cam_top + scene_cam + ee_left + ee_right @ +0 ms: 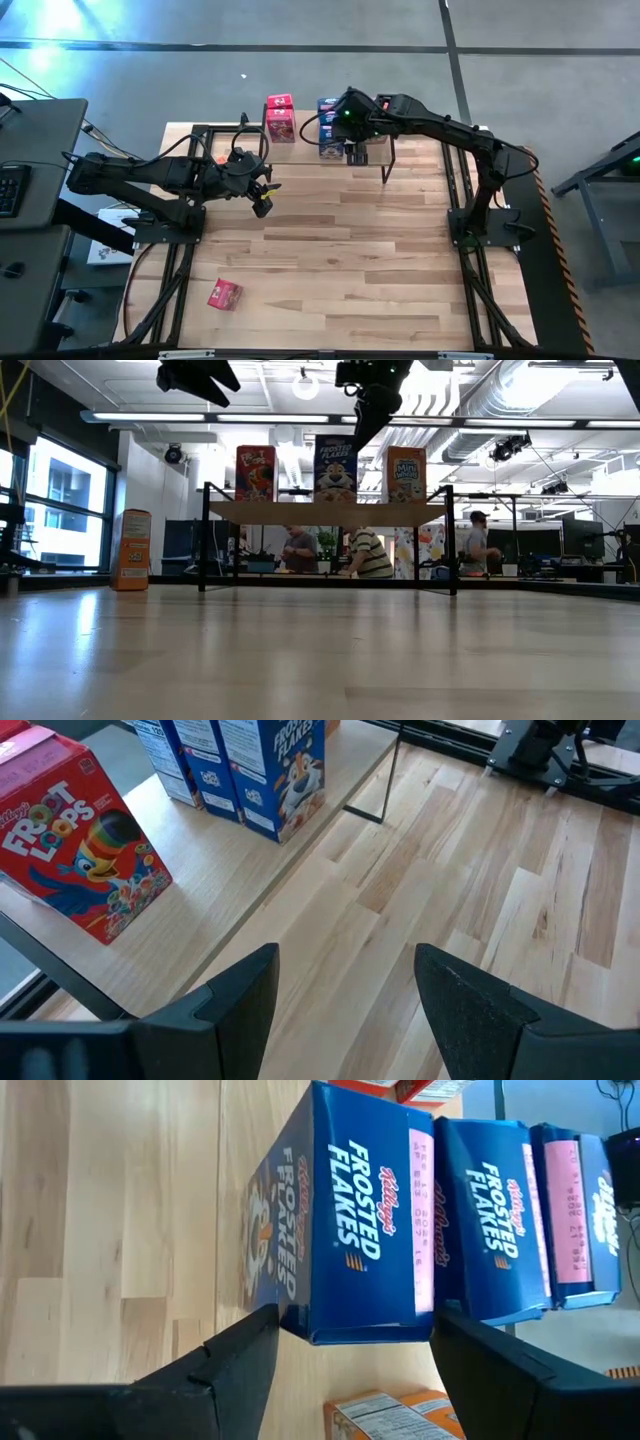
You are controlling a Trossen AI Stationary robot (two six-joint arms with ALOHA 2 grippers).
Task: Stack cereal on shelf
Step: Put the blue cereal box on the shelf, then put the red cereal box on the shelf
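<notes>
the right hand [345, 1355] is seen open around the front blue frosted flakes box [350, 1220] on the shelf [375, 150]; if it is withdrawn carelessly, the box could be tipped into the blue ones behind it. the left hand [345, 1005] is held open and empty above the table [350, 260], near the shelf. a froot loops box [75, 845] is already shelved, while one pink-red box [224, 294] lies on the table, well apart.

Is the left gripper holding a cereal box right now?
No. In the left wrist view the left gripper has its fingers apart with only bare table between them; the Froot Loops box stands apart on the shelf.
</notes>
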